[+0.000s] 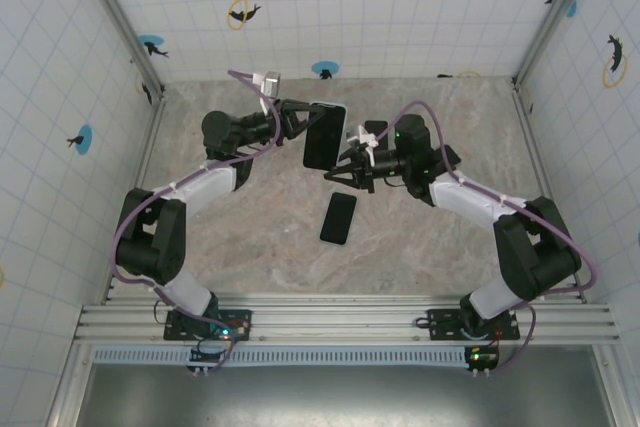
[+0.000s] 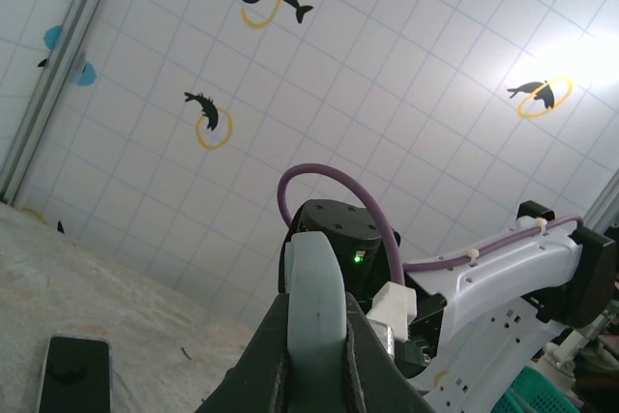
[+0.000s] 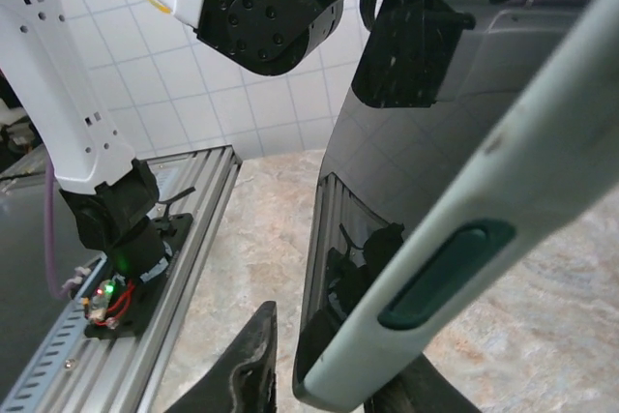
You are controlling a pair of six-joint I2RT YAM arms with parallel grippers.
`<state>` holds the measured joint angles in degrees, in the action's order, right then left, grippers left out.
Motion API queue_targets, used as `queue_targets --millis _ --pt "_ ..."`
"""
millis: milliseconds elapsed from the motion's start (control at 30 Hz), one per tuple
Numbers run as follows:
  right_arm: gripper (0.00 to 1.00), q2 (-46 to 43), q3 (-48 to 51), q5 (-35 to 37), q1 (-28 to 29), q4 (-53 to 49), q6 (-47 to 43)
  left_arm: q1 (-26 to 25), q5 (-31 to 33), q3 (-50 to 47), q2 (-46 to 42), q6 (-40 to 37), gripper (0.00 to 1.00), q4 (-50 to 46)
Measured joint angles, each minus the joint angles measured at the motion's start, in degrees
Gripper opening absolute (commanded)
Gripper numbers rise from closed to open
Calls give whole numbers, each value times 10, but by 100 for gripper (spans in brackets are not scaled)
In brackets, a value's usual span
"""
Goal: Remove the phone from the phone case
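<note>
Nothing is out yet. The phone [image 3: 363, 191] looks still seated in the phone case [image 1: 325, 137], held above the worktop [image 1: 250, 247] toward its far edge. The left tool [image 1: 298, 125] pinches the case's edge. The right tool [image 1: 346, 169] stands slightly spread around its lower end.

Bright, even light leaves soft shadows. Glare whitens the tiled wall [image 2: 580, 45] in the left wrist view; the close phone case [image 3: 522, 171] is blurred.
</note>
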<state>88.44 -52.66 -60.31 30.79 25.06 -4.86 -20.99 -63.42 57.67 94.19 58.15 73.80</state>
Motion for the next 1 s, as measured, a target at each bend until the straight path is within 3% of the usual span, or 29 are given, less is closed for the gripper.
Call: queue_targets --millis 300,600,1000 --pt "26 0 0 1 0 -8 -10 0 0 -1 0 0 0 0" --pt "13 0 0 7 1 -23 -33 -2 4 -10 0 4 0 0" --pt "12 -13 -5 40 6 -93 -95 -3 -3 -15 -6 -3 0 -17"
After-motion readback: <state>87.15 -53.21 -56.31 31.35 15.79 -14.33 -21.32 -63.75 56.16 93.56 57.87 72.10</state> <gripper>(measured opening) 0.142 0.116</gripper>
